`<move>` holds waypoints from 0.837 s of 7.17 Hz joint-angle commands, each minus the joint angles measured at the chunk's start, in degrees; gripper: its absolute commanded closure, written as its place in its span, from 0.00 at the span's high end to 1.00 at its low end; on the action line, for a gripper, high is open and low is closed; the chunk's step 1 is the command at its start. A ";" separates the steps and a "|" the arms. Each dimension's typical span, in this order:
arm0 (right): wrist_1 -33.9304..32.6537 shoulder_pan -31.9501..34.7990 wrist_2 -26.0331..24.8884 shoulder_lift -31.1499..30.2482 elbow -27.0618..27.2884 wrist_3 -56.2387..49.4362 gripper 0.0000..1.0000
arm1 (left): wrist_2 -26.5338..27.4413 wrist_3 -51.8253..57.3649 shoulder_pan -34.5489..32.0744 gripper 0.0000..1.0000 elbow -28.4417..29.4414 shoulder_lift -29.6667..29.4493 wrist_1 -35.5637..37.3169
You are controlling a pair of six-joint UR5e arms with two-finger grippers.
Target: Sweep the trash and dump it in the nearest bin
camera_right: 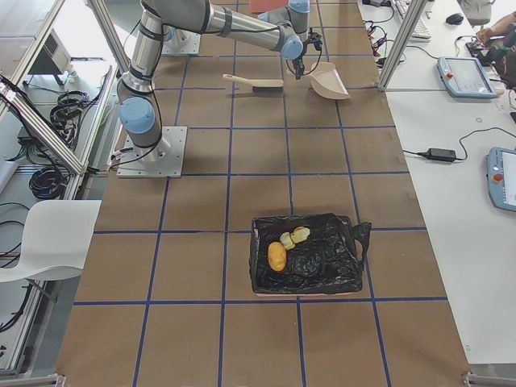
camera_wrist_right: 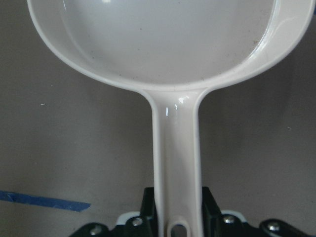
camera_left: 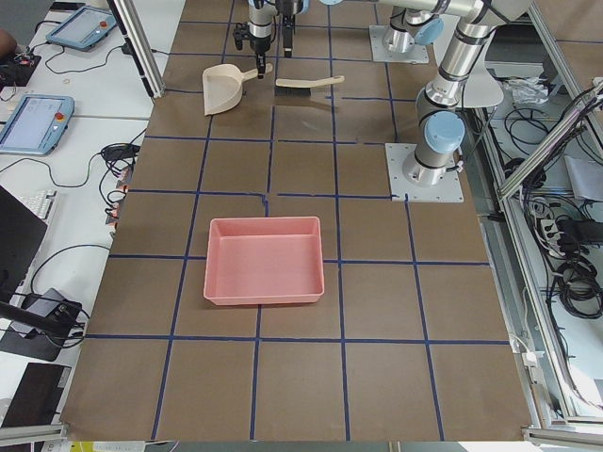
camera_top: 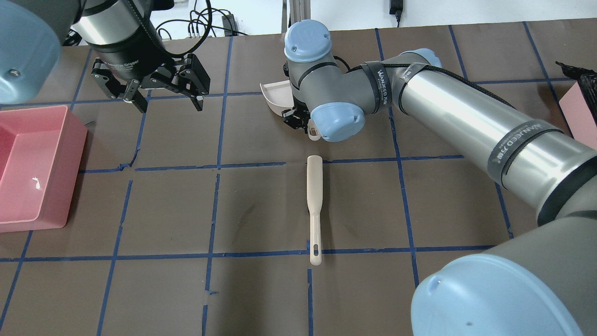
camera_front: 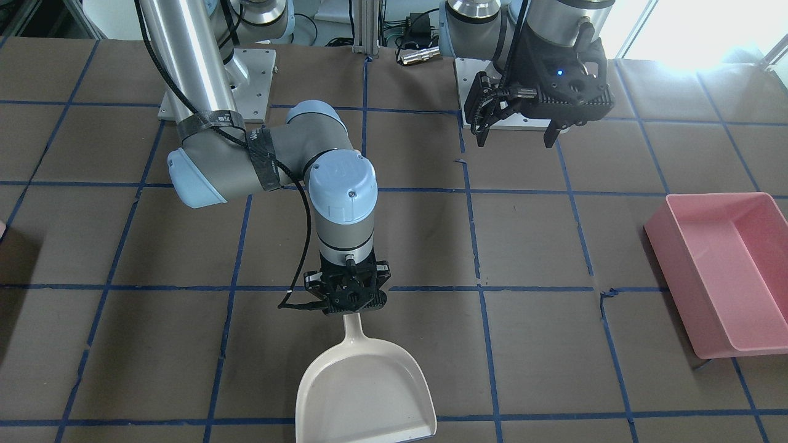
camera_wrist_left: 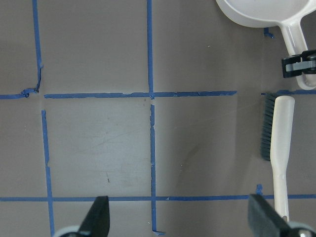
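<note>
The trash lies in the exterior right view: a tan lump (camera_right: pixel 277 255) and two yellow-green chunks (camera_right: pixel 295 236) sit on a black bag (camera_right: pixel 330 258). The bag lines the bin, whose pink corner (camera_top: pixel 576 110) shows at the overhead view's right edge. My right gripper (camera_front: pixel 349 307) is shut on the handle of a cream dustpan (camera_front: pixel 366 387), which it holds up, empty, over the table; its fingers (camera_wrist_right: pixel 148 207) flank the handle. My left gripper (camera_top: pixel 168 102) hangs open and empty above the table, apart from everything, its fingertips (camera_wrist_left: pixel 98 217) spread wide.
A cream brush (camera_top: pixel 315 205) with dark bristles lies on the table just behind the dustpan handle. A large empty pink tray (camera_top: pixel 32 163) stands on the left arm's side. Brown paper with blue tape lines covers the table (camera_top: pixel 261 289).
</note>
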 commanded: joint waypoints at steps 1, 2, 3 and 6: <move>0.05 -0.26 0.03 -0.25 -0.25 0.04 0.64 | 0.00 0.09 0.02 1.00 0.06 0.00 0.00; 0.31 -1.57 -0.05 -0.69 -0.95 -0.57 0.67 | 0.00 0.09 0.02 1.00 0.06 0.00 0.00; 3.80 -2.71 -0.05 -1.57 -2.96 -1.01 0.69 | 0.00 0.09 0.02 1.00 0.06 0.00 0.00; 17.07 -9.20 2.65 -7.97 -4.47 -7.65 0.75 | 0.00 0.09 0.02 1.00 0.06 0.00 0.00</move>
